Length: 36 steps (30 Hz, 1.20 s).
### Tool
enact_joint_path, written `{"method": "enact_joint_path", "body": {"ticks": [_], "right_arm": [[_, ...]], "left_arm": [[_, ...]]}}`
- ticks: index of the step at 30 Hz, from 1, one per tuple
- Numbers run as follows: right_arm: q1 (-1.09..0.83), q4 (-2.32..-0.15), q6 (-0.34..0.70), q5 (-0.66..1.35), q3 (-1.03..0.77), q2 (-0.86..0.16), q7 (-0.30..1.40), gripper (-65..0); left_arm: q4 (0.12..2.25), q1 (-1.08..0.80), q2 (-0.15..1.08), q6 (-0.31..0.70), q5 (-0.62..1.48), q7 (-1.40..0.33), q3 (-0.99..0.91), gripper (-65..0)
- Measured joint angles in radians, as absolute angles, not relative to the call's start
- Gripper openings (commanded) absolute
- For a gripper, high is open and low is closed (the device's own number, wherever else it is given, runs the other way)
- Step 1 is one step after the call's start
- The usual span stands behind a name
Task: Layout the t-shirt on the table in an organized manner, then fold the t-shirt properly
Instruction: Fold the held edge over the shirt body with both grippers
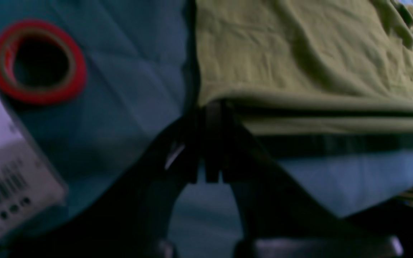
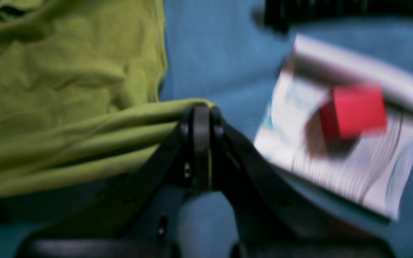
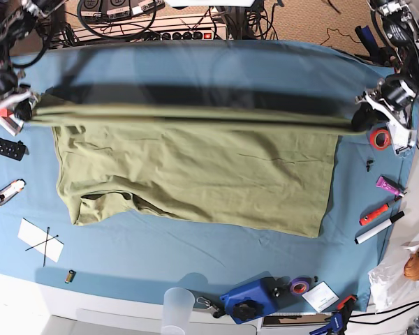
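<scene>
The olive-green t-shirt [image 3: 195,167] lies spread across the light blue table [image 3: 195,258]. Its far edge is lifted and stretched taut between both grippers, casting a dark shadow band behind it. My left gripper [image 3: 357,118] is shut on that edge's right end; in the left wrist view the shut jaws [image 1: 212,107] pinch a folded edge of the shirt [image 1: 299,53]. My right gripper [image 3: 26,110] is shut on the left end; in the right wrist view it [image 2: 201,111] clamps bunched layers of the shirt [image 2: 66,89].
A red tape roll [image 3: 380,138] [image 1: 38,62] lies by the left gripper. A red block on white paper [image 2: 353,111] and a black remote [image 3: 3,147] lie by the right gripper. Markers [image 3: 377,220], a clear cup [image 3: 178,307] and a blue tool [image 3: 251,300] line the right and front edges.
</scene>
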<state>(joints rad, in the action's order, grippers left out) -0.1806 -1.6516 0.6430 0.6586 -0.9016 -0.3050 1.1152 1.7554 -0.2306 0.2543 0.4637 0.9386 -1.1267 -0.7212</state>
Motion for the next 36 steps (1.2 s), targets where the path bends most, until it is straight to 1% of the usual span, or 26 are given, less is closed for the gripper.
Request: {"method": "enact_joint_path", "body": {"ticks": [3, 6, 10, 13, 15, 18, 22, 24, 26, 28, 30, 34, 36], "right_arm": [[-0.170, -1.651, 0.591, 0.584, -0.820, -0.313, 1.072, -65.0], [-0.158, -1.650, 0.544, 0.527, -0.746, -0.318, 1.019, -65.0], [-0.143, -1.650, 0.504, 0.443, -0.668, -0.318, 0.979, -65.0], [-0.124, -1.650, 0.484, 0.417, -0.636, -0.318, 0.965, -65.0], [-0.104, -1.650, 0.474, 0.417, -0.633, -0.318, 0.959, -65.0], [-0.076, -1.645, 0.473, 0.412, -0.633, -0.318, 0.942, -65.0], [-0.021, -1.564, 0.479, 0.370, -0.633, -0.319, 0.937, -65.0], [0.004, -1.509, 0.497, 0.367, -0.634, -0.318, 0.933, -65.0], [0.020, -1.468, 0.508, 0.369, -0.633, -0.318, 0.910, -65.0], [0.032, -1.447, 0.505, 0.368, -0.633, -0.318, 0.904, -65.0], [0.037, -1.445, 0.506, 0.368, -0.633, -0.318, 0.903, -65.0], [0.036, -1.445, 0.523, 0.367, -0.633, -0.318, 0.892, -65.0], [0.036, -1.445, 0.523, 0.364, -0.627, -0.318, 0.888, -65.0]], "left_arm": [[1.755, -0.206, 0.255, 0.464, 0.935, -1.122, -0.721, -65.0], [1.743, -0.198, 0.255, 0.471, 0.930, -1.070, -0.716, -65.0], [1.709, -0.186, 0.255, 0.468, 0.870, -1.018, -0.635, -65.0], [1.708, -0.187, 0.255, 0.467, 0.780, -0.881, -0.554, -65.0], [1.708, -0.185, 0.256, 0.434, 0.719, -0.797, -0.516, -65.0], [1.707, -0.168, 0.258, 0.410, 0.596, -0.785, -0.458, -65.0], [1.708, -0.132, 0.258, 0.395, 0.512, -0.775, -0.375, -65.0], [1.708, -0.118, 0.256, 0.323, 0.474, -0.738, -0.359, -65.0], [1.708, -0.108, 0.258, 0.284, 0.449, -0.707, -0.360, -65.0], [1.708, -0.096, 0.258, 0.290, 0.428, -0.706, -0.361, -65.0], [1.708, -0.089, 0.258, 0.318, 0.416, -0.705, -0.361, -65.0], [1.697, -0.088, 0.258, 0.321, 0.419, -0.705, -0.361, -65.0], [1.656, -0.078, 0.257, 0.327, 0.419, -0.701, -0.361, -65.0]]}}
